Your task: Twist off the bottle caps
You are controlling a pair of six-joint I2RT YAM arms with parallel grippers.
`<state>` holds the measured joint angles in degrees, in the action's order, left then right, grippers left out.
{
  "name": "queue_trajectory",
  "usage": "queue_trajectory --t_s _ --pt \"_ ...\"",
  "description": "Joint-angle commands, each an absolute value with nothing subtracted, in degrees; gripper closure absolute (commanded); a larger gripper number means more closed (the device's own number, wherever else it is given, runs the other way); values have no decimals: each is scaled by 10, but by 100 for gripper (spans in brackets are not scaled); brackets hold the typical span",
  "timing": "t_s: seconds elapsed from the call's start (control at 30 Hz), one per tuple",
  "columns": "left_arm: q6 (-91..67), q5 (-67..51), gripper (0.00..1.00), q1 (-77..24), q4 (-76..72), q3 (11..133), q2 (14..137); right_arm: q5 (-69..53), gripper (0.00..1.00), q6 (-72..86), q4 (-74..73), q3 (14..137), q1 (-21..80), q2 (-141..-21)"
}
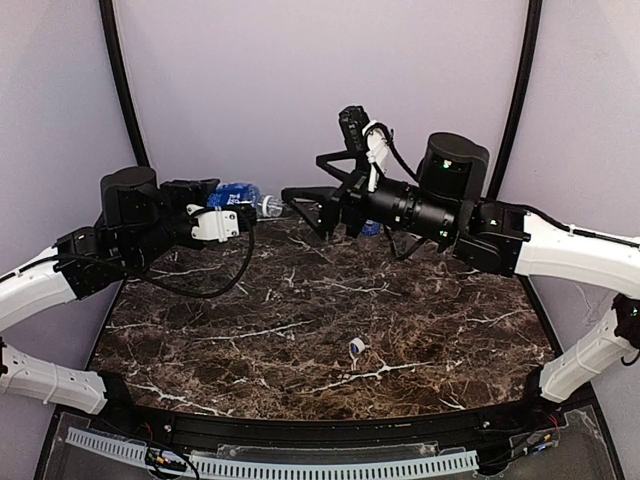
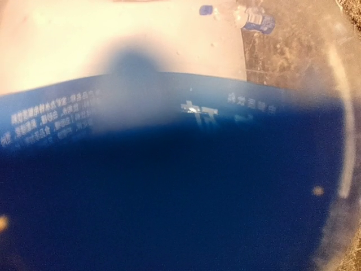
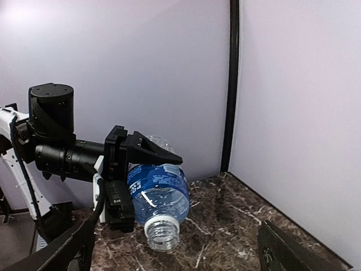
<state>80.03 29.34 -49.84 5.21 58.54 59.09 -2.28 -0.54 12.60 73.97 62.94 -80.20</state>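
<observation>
Pressed against your left wrist lens is the blue label of the bottle [image 2: 169, 197], which fills almost that whole view. Your left gripper [image 3: 148, 189] is clamped on its body, holding it on its side in the air over the far edge of the tabletop [image 1: 300, 300], left of middle. Its neck [image 3: 162, 232] is bare with the threads showing, so that one counts as done. A white cap [image 1: 357, 346] lies loose right of centre, toward the near edge. Your right gripper [image 1: 302, 210] sits just off the neck, fingers spread wide and empty. Past the label you can make out a second bottle [image 2: 256, 20] standing upright, its blue cap still on. You can't count the rest: the right arm hides part of the far edge, so expect more work there.
</observation>
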Motion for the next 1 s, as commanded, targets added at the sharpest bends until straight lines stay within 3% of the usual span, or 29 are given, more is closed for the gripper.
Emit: queue_trajectory --t_s 0.0,0.27,0.6,0.8,0.9,0.97 --pt "740 283 52 -502 88 596 592 -65 1 133 98 738 632 -806" --pt "539 154 52 -501 305 679 617 -67 8 110 79 756 632 -819" --pt "503 112 53 -501 343 702 625 -56 22 131 86 784 632 -870" --pt "500 111 53 -502 344 702 626 -88 44 142 85 805 631 -900" --pt "499 111 53 -502 342 702 625 -94 62 150 93 803 632 -906" --pt "497 114 53 -502 339 703 626 -100 63 155 91 804 632 -908"
